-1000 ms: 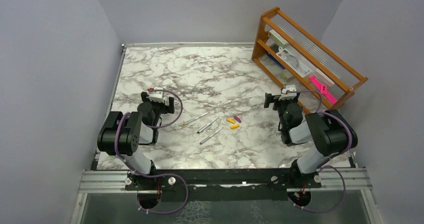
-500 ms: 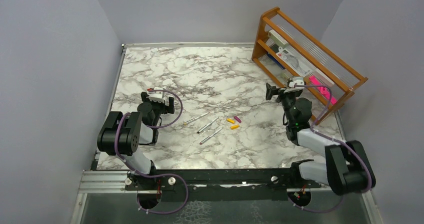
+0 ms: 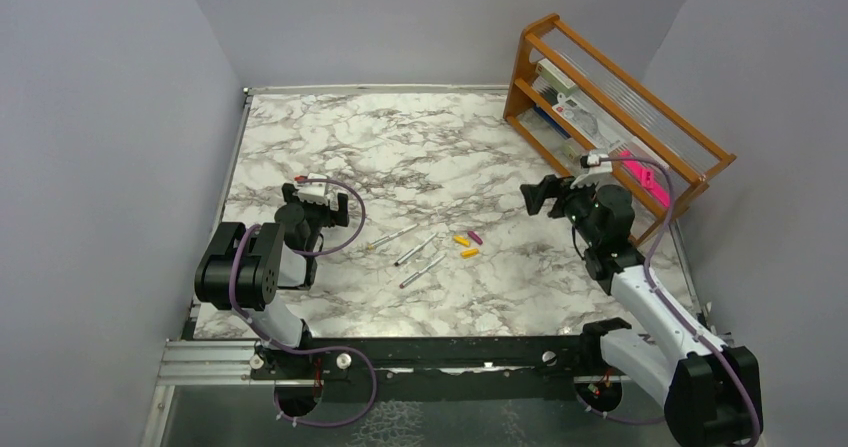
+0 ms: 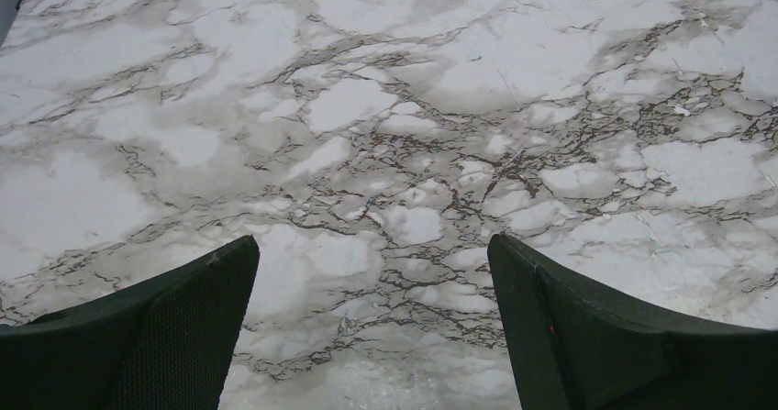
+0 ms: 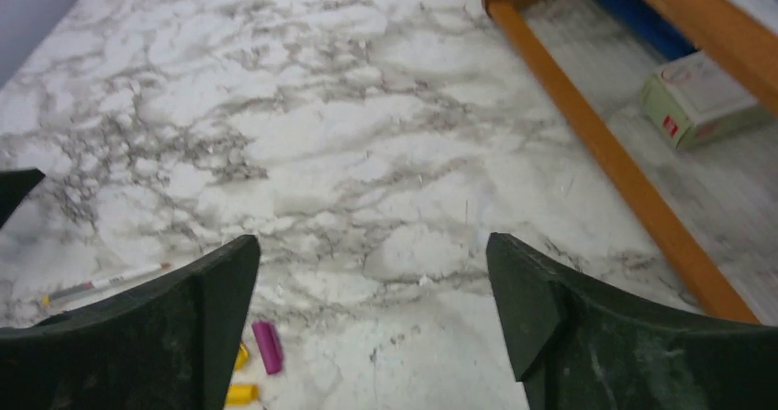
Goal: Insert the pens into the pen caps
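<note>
- Right claw (image 3: 541,195) hangs with fingers spread above the table (image 3: 400,147), holding nothing.
- Caps (image 3: 466,244) lie near its left; pens (image 3: 415,249) just beyond.
- Left claw (image 3: 318,199) is spread too, with the pens off to its right.

Left arm (image 3: 250,267) and right arm (image 3: 645,302): black joints, white links, purple cables (image 3: 363,214)

White-grey veined marble-look tabletop (image 3: 400,147): smooth w/ slight sheen. Orange-brown wooden rack (image 3: 521,72), far right: satin finish. 3 thin silver-grey pens (image 3: 416,250): metallic-looking. 3 stubby caps (image 3: 469,253), 2 yellow-orange, 1 magenta: smooth plastic.
</note>
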Tool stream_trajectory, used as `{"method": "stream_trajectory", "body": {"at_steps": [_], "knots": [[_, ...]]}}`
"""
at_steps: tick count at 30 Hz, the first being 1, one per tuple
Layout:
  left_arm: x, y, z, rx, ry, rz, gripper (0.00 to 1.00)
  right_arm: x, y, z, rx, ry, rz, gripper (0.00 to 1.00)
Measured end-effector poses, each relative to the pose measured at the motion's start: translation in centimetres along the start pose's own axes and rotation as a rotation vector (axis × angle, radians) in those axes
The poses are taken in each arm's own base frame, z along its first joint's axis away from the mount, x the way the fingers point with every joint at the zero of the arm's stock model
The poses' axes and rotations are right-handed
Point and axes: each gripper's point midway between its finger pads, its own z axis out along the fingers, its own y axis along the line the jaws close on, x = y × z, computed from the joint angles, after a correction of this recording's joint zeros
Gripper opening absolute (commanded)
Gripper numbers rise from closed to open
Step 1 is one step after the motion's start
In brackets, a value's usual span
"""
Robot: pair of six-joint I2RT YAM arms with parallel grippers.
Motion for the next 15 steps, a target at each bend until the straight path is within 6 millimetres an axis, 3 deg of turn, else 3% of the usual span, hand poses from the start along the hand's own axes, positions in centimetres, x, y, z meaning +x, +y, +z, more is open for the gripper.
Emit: {"method": "stream_trajectory", "body": {"at_steps": [1,2,5,8,9,10,12,15], "knots": [[0.0,0.0,0.0,0.0,0.0,0.0,0.99,1.0,0.0,-0.3,0.003,0.031,0.015,0.43],[0.0,0.0,0.0,0.0,0.0,0.0,0.99,1.8,0.0,-0.7,0.003,0.055,0.022,0.27],[0.0,0.0,0.0,0.0,0.0,0.0,0.99,2.9,0.3,-1.7,-0.001,0.094,0.063,0.03],[0.0,0.0,0.0,0.0,0.0,0.0,0.99,2.8,0.3,-2.2,0.01,0.095,0.082,0.01],[0.0,0.0,0.0,0.0,0.0,0.0,0.99,2.9,0.0,-2.3,0.026,0.1,0.091,0.07],[0.0,0.0,0.0,0.0,0.0,0.0,0.99,3.2,-0.3,-2.4,0.051,0.11,0.1,0.25],[0.0,0.0,0.0,0.0,0.0,0.0,0.99,4.2,-1.3,-2.6,0.119,0.142,0.144,0.38],[0.0,0.0,0.0,0.0,0.0,0.0,0.99,6.6,-2.4,-2.7,0.19,0.221,0.2,0.44]]}}
